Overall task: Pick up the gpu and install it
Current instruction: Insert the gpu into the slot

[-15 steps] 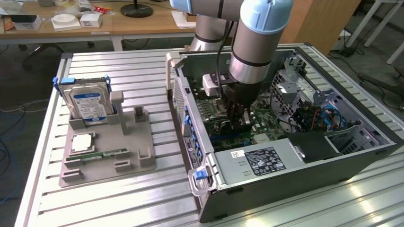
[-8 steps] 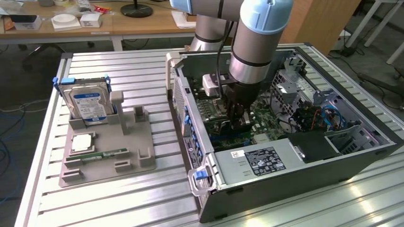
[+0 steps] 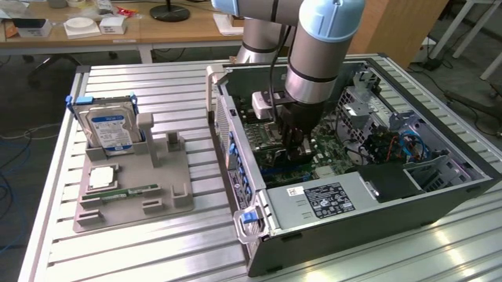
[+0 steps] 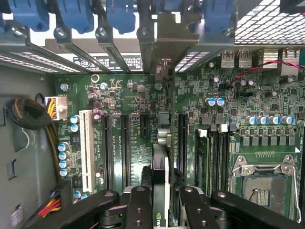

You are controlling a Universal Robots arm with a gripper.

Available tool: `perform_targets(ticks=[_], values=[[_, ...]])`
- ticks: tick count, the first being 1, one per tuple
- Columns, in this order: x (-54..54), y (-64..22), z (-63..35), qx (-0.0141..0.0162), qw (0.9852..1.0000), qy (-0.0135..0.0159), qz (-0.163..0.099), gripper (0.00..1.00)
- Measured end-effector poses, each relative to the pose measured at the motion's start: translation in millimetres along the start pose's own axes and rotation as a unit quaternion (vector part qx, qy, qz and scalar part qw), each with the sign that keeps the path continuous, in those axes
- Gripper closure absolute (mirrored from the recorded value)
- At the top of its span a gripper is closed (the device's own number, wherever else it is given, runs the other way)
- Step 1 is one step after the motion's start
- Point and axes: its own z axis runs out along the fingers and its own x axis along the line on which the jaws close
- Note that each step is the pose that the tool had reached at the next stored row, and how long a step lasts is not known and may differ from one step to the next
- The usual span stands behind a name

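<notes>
Jaws are clenched on the gpu (image 4: 160, 191), which you see edge-on in the wrist view, held upright between the 2 black fingers (image 4: 139, 207) of the gripper (image 4: 164, 210). Your card hangs over the green motherboard (image 4: 124, 95), lined up along the row of long black expansion slots (image 4: 126, 148), with its far end reaching toward the silvery bracket (image 4: 164, 43) at the case's rear wall. You cannot tell from these views whether the card's edge is already seated in a slot or just above it.

In the exterior view, nearest you on the ribbed metal surface (image 3: 157, 252) sits a grey holder tray (image 3: 149, 176) toward the exterior view's left. You can see a small green memory stick (image 3: 129, 192) lying in it, and behind that a silver hard drive (image 3: 110, 132) with a blue-white label standing upright in its cradle.

Right of the tray lies the open computer case (image 3: 337, 223), and the arm (image 3: 314, 53) reaches straight down into its middle. Farther back, you have a wooden desk (image 3: 157, 29) with small boxes on it.
</notes>
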Motion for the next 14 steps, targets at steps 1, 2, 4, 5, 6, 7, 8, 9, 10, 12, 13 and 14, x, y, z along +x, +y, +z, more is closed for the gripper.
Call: perform_targets(ticks=[1,2,4,5,6,7,8,9,10,12,13,14], values=[[0.0,0.0,0.0,0.0,1.0,0.0,0.0,0.74],[0.0,0.0,0.0,0.0,1.0,0.0,0.0,0.74],[0.0,0.0,0.0,0.0,1.0,0.0,0.0,0.74],[0.0,0.0,-0.1,0.0,1.0,0.0001,0.0,0.74],[0.0,0.0,0.0,0.0,1.0,0.0,0.0,0.74],[0.0,0.0,0.0,0.0,1.0,0.0,0.0,0.74],[0.0,0.0,0.0,0.0,1.0,0.0,0.0,0.74],[0.0,0.0,0.0,0.0,1.0,0.0,0.0,0.74],[0.0,0.0,-0.1,0.0,1.0,0.0,0.0,0.74],[0.0,0.0,0.0,0.0,1.0,0.0,0.0,0.74],[0.0,0.0,0.0,0.0,1.0,0.0,0.0,0.74],[0.0,0.0,0.0,0.0,1.0,0.0,0.0,0.74]])
